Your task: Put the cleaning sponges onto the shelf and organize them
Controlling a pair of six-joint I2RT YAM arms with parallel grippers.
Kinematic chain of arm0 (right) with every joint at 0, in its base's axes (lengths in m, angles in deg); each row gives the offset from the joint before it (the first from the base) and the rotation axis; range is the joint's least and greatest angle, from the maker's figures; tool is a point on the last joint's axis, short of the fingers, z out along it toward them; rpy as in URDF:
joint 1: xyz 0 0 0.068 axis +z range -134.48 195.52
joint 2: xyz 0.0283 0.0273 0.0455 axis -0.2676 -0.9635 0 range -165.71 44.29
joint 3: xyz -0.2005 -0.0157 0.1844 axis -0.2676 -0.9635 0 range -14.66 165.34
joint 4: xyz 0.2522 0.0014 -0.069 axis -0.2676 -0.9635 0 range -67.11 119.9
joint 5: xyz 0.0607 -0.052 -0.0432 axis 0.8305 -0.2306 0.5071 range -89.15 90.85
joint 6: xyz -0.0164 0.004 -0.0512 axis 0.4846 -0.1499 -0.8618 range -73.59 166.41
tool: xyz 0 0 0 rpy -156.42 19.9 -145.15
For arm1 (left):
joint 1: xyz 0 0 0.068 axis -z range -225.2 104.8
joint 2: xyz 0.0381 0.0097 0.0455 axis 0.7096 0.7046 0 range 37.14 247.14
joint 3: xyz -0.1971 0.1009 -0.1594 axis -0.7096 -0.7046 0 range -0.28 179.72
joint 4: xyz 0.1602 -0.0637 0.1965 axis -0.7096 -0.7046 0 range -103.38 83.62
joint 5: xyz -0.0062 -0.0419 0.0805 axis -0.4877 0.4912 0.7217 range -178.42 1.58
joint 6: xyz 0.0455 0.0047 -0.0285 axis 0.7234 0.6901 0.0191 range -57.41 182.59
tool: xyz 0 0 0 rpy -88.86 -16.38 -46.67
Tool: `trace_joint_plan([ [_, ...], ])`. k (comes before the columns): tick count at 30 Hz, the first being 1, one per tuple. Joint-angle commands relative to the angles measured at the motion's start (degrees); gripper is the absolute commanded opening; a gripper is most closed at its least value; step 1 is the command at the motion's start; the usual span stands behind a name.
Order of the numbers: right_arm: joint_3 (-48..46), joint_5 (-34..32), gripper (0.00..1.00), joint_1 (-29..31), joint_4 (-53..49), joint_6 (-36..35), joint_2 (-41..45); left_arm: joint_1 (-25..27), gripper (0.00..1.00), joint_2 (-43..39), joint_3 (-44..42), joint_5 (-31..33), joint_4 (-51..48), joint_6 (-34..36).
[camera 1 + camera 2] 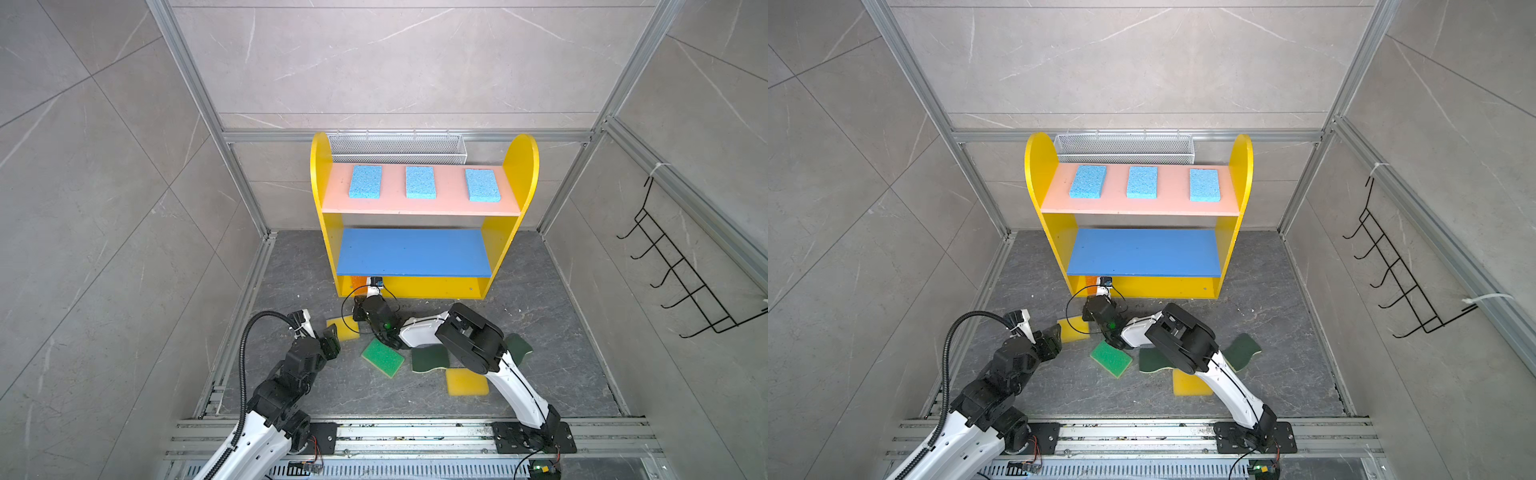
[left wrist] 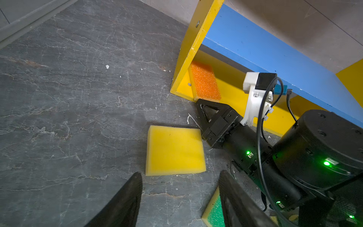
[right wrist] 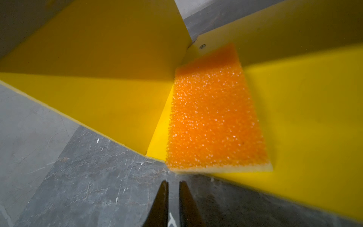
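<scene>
Orange sponge (image 3: 214, 118) lies flat at the left end of the shelf (image 3: 294, 118) bottom tier. Right gripper (image 3: 173, 184), nearly together and empty, waits just before it; a gentle, square push should seat it deeper. Left gripper (image 2: 179, 174) hangs apart near a yellow sponge (image 2: 174, 151).

Both top views are brightly and evenly lit from overhead, and only short, soft shadows are cast on the floor (image 1: 540, 332). The aluminium frame rails (image 1: 193, 83) are splayed toward 9 and 3 o'clock by wide-angle distortion. The bottom tier of the shelf (image 1: 523, 166) is shaded by the blue board (image 1: 415, 251). In the left wrist view the centre is rendered sharply, while the left gripper (image 2: 180, 196) at 6 o'clock is dark and soft; green indicator lights (image 2: 327, 163) glow at 4 o'clock. The right wrist view is dimmer: sparkling highlights are seen on the orange sponge (image 3: 212, 118), whose 12 o'clock end is blurred and shadowed.
</scene>
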Motion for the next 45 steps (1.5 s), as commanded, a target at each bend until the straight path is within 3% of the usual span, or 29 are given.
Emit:
trace_joint_plan([
  [1, 1.94, -2.94, 0.16, 0.48, -3.11, 2.18, -1.17, -0.36, 0.65, -0.84, 1.89, 1.4, -0.3, 0.58],
  [18, 9.73, -1.59, 0.16, 0.57, -7.8, 3.39, -4.82, -0.44, 0.65, -2.8, 1.3, 2.09, -1.4, 0.87],
  [33, -2.11, -2.22, 0.15, 0.92, -1.46, -0.19, 2.9, -0.44, 0.64, -4.13, 0.7, 1.73, -1.98, 0.0],
  [45, 2.74, -2.19, 0.15, -0.31, -0.85, 0.61, -0.15, -0.49, 0.64, -4.58, 0.55, 2.61, -2.57, 0.67],
])
